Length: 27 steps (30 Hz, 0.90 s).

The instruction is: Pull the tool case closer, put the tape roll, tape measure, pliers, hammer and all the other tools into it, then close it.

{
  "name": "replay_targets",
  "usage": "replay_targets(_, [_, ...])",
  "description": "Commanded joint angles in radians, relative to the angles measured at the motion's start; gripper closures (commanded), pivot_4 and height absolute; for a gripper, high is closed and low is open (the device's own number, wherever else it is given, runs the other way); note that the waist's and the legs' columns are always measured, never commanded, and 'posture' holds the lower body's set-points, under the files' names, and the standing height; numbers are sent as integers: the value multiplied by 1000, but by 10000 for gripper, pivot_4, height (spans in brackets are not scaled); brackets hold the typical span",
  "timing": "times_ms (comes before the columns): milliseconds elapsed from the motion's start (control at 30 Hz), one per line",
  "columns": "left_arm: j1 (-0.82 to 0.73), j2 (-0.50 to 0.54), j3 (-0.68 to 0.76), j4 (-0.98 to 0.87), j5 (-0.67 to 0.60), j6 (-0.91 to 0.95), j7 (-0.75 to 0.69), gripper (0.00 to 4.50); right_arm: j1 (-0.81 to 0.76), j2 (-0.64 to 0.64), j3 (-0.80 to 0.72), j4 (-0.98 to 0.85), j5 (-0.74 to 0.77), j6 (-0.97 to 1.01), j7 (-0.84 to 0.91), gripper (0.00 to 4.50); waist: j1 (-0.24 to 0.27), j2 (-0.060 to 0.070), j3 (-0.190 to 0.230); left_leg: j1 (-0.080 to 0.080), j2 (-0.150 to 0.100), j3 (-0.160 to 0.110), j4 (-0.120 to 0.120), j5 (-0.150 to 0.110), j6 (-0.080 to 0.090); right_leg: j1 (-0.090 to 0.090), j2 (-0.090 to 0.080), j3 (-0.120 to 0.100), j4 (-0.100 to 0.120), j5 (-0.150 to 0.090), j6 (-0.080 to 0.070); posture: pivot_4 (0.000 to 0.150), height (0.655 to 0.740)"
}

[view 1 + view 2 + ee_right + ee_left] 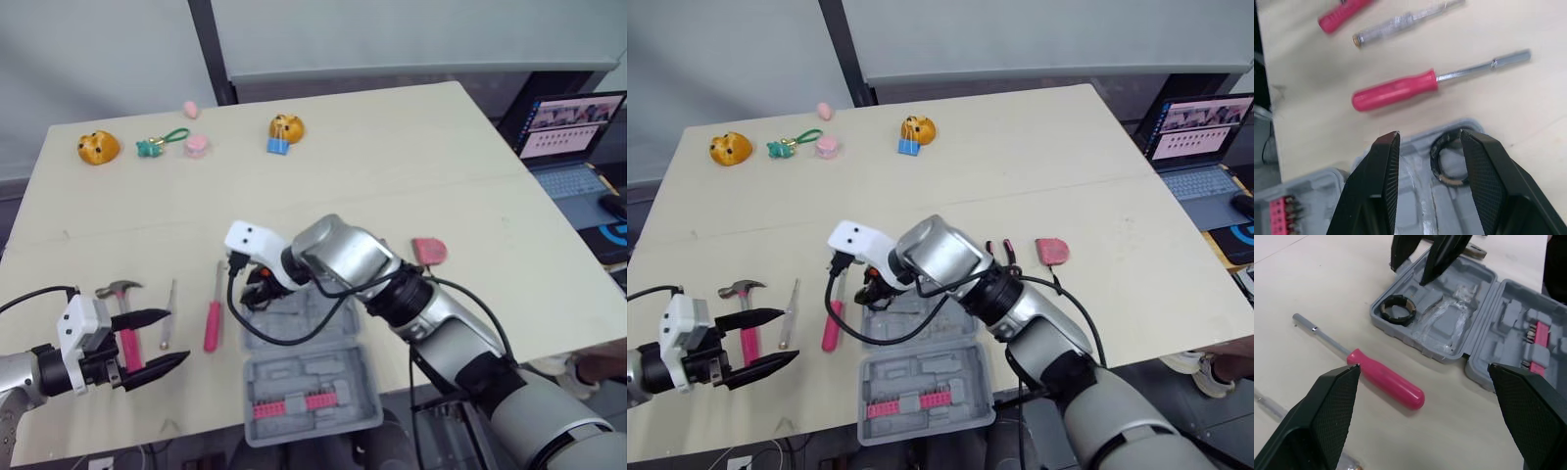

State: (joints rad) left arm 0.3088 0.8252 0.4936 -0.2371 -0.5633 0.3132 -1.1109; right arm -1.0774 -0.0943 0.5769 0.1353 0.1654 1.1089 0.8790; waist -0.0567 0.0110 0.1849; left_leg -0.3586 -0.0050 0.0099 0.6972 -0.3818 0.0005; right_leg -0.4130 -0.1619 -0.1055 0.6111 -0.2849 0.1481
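The grey tool case (304, 377) lies open at the table's front edge. A black tape roll (1397, 308) rests in a round pocket of its far half. My right gripper (1430, 133) hovers open just above the tape roll (1452, 181), holding nothing. To the left of the case lie a pink-handled screwdriver (213, 323), a thin clear screwdriver (168, 318) and a hammer (122, 313). My left gripper (176, 338) is open beside the hammer, with nothing in it. The red tape measure (429, 251) sits to the right of my right arm. The pink-handled pliers (999, 253) peek out behind that arm.
A strip of pink bits (292, 403) sits in the near half of the case. At the table's far side are an orange plush (98, 147), a green keychain (162, 142), a pink item (197, 145) and an orange toy with a blue clip (285, 128). A laptop (573, 127) stands off to the right.
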Motion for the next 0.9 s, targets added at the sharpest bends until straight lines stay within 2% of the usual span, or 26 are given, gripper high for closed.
replay_targets(33, [-8,11,27,-13,-32,6,-20,0,102,-35,-61,-101,3,-113,-44,24458,2,-1,-1,0,0,1,0,0,0,0,0,0,0,0,0,1500,7400])
replay_targets(200, [-41,15,16,16,-42,9,-32,0,265,-11,-139,-147,10,-262,-127,24458,1,-1,-1,0,0,4,0,0,0,0,0,-1,-1,0,0,1500,7400])
replay_targets(333, [-72,13,-2,44,-28,4,-39,0,344,11,-136,-135,-8,-359,-167,24458,-3,-1,-1,2,0,5,-1,0,0,0,0,-1,0,0,0,1500,7400])
replay_targets(900, [-74,20,-6,63,-3,-20,-69,0,405,93,-86,81,-101,-585,-205,24458,-3,-1,-1,3,1,6,-1,0,0,2,0,-1,-1,0,-1,1500,7400])
